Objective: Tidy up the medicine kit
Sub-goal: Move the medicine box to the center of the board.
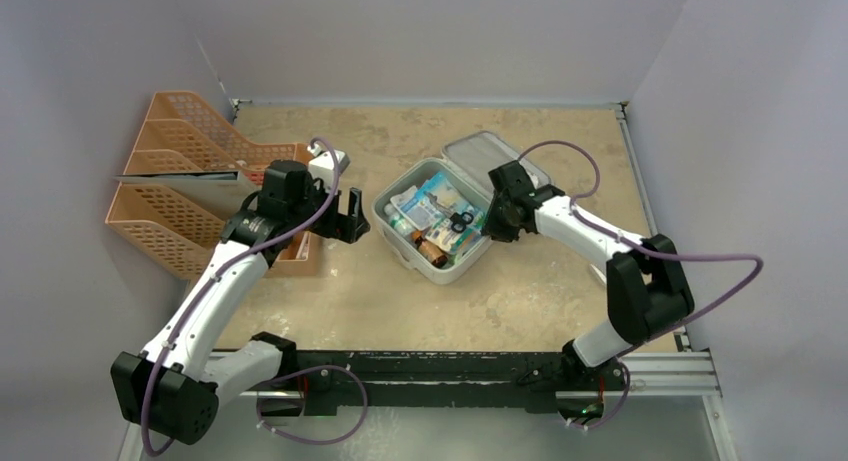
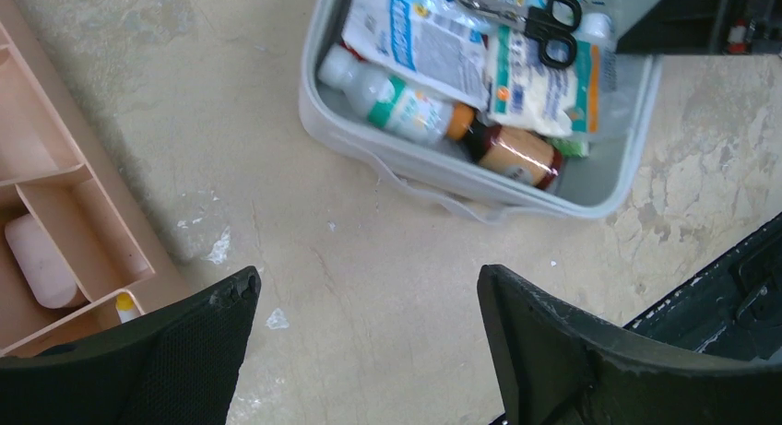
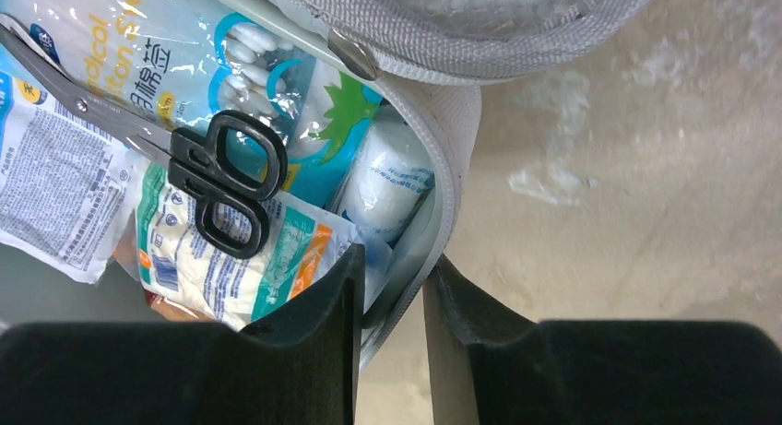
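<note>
The medicine kit (image 1: 441, 273) lies open mid-table, its lid (image 1: 497, 151) folded back. Inside are packets, black-handled scissors (image 3: 221, 181), a white bottle (image 2: 396, 102) and a brown bottle (image 2: 521, 155). My right gripper (image 3: 396, 256) straddles the kit's right wall (image 3: 456, 167), one finger inside and one outside, both touching the zip rim. In the overhead view it sits at the kit's right edge (image 1: 493, 221). My left gripper (image 2: 366, 277) hangs open over bare table left of the kit (image 2: 415, 167), with nothing between its fingers.
Orange mesh file trays (image 1: 180, 171) stand at the left. A small tan compartment box (image 2: 55, 213) lies beside my left gripper, with a pale block in it. Walls close the table at the back and on both sides.
</note>
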